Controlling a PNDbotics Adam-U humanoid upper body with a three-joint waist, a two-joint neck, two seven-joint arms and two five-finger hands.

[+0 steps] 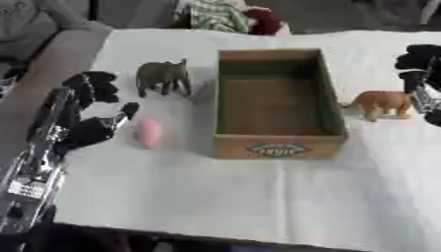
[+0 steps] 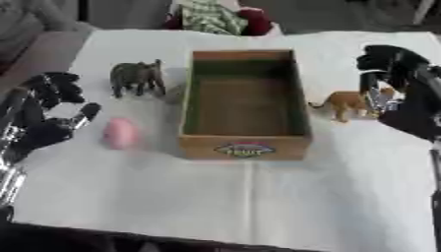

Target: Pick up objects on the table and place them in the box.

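An open cardboard box [image 1: 277,147] stands in the middle of the white table, with nothing visible inside it. A grey toy elephant [image 1: 164,76] stands left of the box. Nearer the front lies a small pink object [image 1: 149,133]. A tan toy animal [image 1: 382,103] stands right of the box. My left hand [image 1: 86,110] hangs open just left of the pink object, fingers spread, touching nothing. My right hand [image 2: 396,83] is beside the tan animal on its right, fingers relaxed and holding nothing.
The white cloth [image 1: 258,197] covers the table, with bare room in front of the box. At the far edge lies green-striped fabric [image 1: 217,15] with something red beside it. A grey surface [image 1: 51,59] borders the table's left side.
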